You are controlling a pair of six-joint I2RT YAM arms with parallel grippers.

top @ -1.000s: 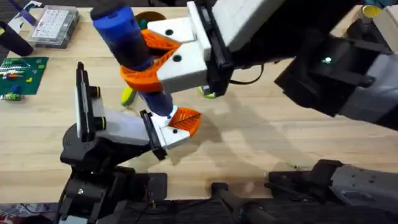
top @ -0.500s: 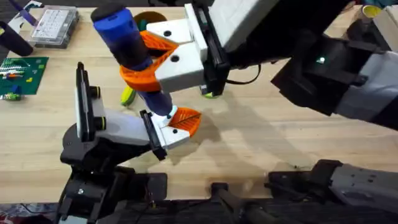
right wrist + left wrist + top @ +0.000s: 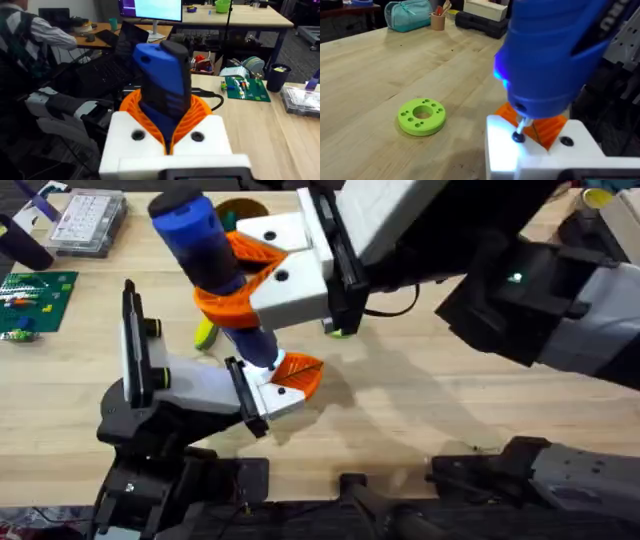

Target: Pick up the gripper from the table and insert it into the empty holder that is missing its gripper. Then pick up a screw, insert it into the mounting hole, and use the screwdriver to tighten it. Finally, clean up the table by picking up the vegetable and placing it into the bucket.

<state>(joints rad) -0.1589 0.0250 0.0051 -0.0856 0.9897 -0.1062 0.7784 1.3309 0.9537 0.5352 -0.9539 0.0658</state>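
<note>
Two grippers at work near the table's middle. Right gripper [image 3: 262, 272], white with orange ribbed pads [image 3: 170, 117], clenched around the blue screwdriver [image 3: 205, 255], holding it steeply tilted with black cap uppermost and bit pointing down. Probably held that way to line the bit up with the mounting hole and press along the screw's axis. Bit tip [image 3: 519, 136] touching a small dark screw head on the white face of the left gripper [image 3: 280, 385], just beside its orange pad; a blue glow at the screwdriver's nose. Left gripper lying low and sideways near the front, seemingly kept steady as the part being fastened; its fingers are closed. Tightening step judged under way, cleanup not yet done. Vegetable [image 3: 205, 333], yellow and green, lying on the wood left of the screwdriver. Bucket [image 3: 236, 212] at the far edge, mostly hidden behind the screwdriver. Green ring [image 3: 422, 116] flat on the table nearby.
</note>
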